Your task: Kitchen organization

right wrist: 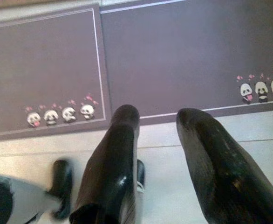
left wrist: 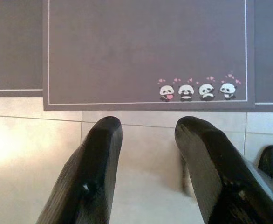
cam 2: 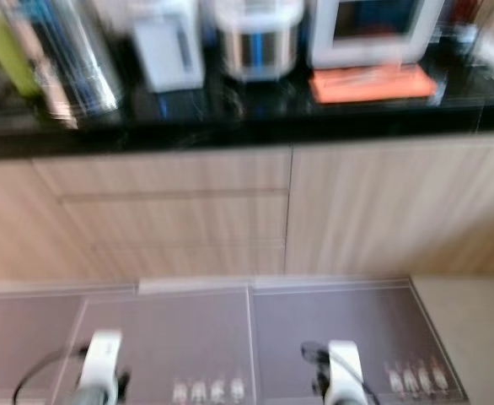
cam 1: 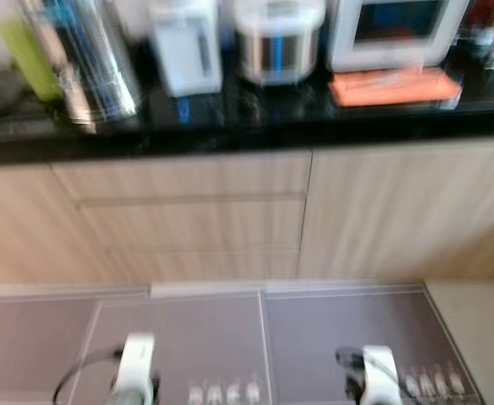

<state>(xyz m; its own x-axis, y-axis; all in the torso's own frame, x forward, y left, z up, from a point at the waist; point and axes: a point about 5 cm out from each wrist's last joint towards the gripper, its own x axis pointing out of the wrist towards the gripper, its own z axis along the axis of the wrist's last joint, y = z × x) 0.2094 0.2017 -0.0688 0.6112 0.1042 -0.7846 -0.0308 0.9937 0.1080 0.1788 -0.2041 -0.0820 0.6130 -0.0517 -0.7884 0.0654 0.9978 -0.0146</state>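
- Right, the robot faces the black desk point(cam 1: 255, 118), and the whole head view is smeared with blur, so the camera looks to be on the move.
- Both arms hang low over the floor mats point(left wrist: 146, 51) in front of the wooden cabinets point(cam 1: 188, 211). The left tool point(left wrist: 148, 128) has its fingers spread with nothing between them; the right tool point(right wrist: 157, 116) is the same, parted and empty.
- On the desk, left of the rice cooker point(cam 1: 278, 38), stand a white hot-water dispenser point(cam 1: 185, 46) and a tall steel canister point(cam 1: 95, 59), with a green bottle point(cam 1: 28, 55) further left. Right of the cooker sits a white microwave-like box point(cam 1: 399, 29), and an orange cloth or tray point(cam 1: 394, 87) lies just before it.
- "Kitchen organization" names no single thing, so I can't tell which item is meant.
- Handling, as a guess: the steel canister looks smooth and slippery, best taken around its middle; the cooker and dispenser look heavy and bulky for two slim fingers; the orange piece, if it's cloth, is soft and would pinch at an edge.
- Labels, handles and lids are lost in the blur. The appliance tops are cut off by the frame.
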